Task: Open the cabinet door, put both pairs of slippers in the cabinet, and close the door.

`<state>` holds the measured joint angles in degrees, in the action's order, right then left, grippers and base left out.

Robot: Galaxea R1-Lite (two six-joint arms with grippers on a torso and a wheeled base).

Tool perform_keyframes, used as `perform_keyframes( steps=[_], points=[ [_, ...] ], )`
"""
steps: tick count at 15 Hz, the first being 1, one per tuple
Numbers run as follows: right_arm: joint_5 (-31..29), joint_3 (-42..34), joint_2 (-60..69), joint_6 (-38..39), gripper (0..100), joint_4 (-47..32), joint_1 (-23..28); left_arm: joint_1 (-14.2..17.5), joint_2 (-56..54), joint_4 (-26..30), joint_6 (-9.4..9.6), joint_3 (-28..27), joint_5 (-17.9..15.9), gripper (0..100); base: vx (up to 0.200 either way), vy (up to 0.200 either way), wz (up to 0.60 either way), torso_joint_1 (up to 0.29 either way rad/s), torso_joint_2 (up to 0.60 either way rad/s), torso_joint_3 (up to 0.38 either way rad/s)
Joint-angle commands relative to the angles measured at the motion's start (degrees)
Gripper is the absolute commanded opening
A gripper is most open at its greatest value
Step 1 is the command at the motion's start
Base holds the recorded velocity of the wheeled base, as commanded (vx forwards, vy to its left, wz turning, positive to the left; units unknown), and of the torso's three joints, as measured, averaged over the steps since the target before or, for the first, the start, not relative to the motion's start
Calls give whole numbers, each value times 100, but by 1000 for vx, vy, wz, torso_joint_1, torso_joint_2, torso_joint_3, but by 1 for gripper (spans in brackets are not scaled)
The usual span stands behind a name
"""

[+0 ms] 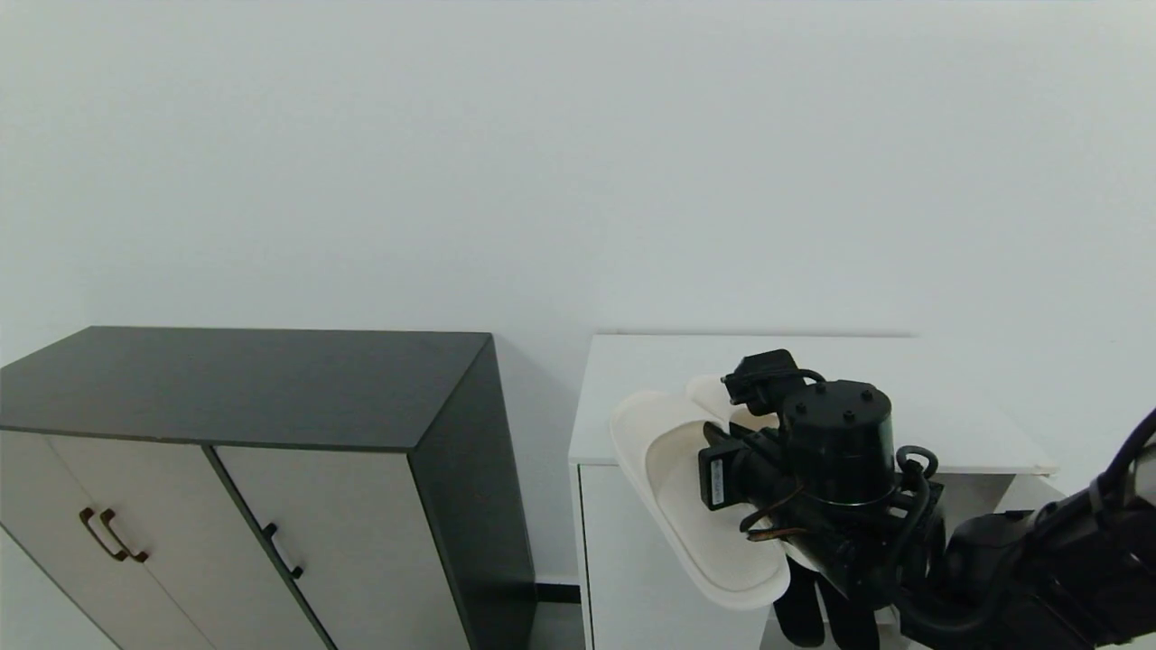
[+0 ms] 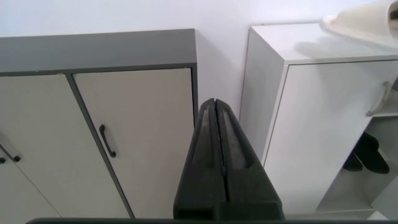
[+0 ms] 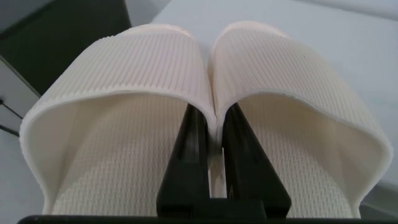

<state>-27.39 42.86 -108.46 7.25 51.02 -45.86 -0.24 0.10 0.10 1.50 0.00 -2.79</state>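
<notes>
The right tool [image 3: 214, 118] is clamped on two cream slippers [image 1: 686, 487], held side by side over the front edge of the white cabinet [image 1: 632, 379]. Two dark slippers [image 2: 367, 155] sit inside it. The left tool [image 2: 216, 106] is pressed together.

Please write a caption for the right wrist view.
Right claw grips the cream slippers together by their inner edges.

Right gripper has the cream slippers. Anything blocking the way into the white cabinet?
Nothing visible. The right gripper holds the cream slippers over the white cabinet; its front shows open lower down, black slippers already inside.
</notes>
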Motion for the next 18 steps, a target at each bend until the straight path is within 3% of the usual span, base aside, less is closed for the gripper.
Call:
perform_keyframes(
  steps=[1,11,18],
  points=[
    [-3,-41,-61,-5,0,5,-11,-2,-1,-1,-1,0,-2,0,-200,0,0,22,7,-2],
    [-3,-41,-281,-5,0,22,-55,-2,-1,-1,-27,0,-2,0,-200,0,0,-1,4,2],
    [6,-85,-290,4,0,31,-55,-2,-1,-1,-27,0,-2,0,0,0,0,0,0,0]
  ],
)
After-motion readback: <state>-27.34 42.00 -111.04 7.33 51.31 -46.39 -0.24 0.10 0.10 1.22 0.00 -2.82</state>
